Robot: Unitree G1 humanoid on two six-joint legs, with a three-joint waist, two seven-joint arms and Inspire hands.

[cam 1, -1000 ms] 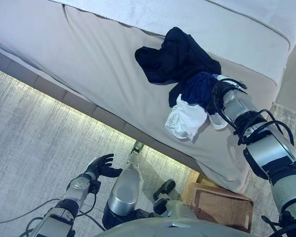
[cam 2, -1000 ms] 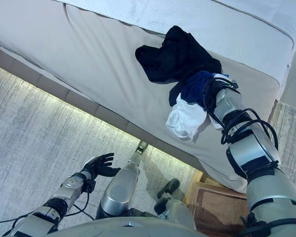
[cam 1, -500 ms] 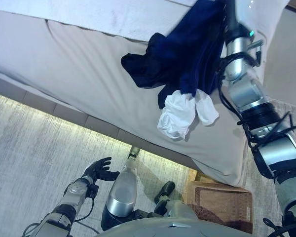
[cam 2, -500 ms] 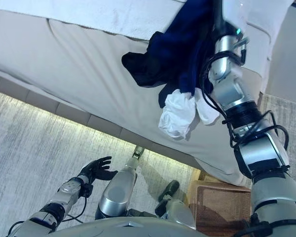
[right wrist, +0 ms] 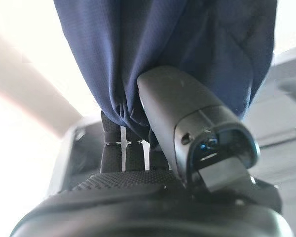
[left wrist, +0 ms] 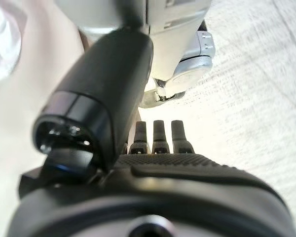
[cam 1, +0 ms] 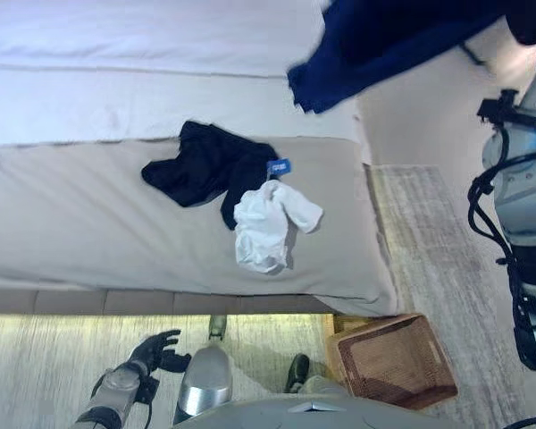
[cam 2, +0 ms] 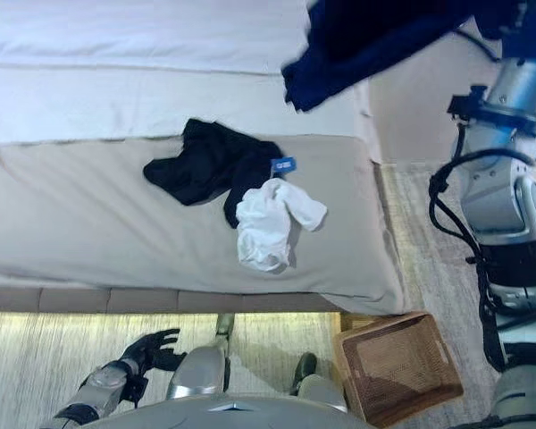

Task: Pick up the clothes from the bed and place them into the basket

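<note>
My right hand is shut on a navy blue garment and holds it high above the right end of the bed; its thumb and fingers pinch the bunched cloth. A black garment and a white garment lie together on the beige bed cover, a small blue tag between them. The brown woven basket stands on the floor at the bed's near right corner. My left hand hangs low over the floor, open and empty, with its fingers straight.
A white sheet covers the far part of the bed. Pale patterned carpet runs along the bed's right side and in front of it. A lit strip runs under the bed's near edge.
The view has swung a lot. My right hand has lifted the navy garment off the pile, up and to the right. The black and white garments stay on the bed.
</note>
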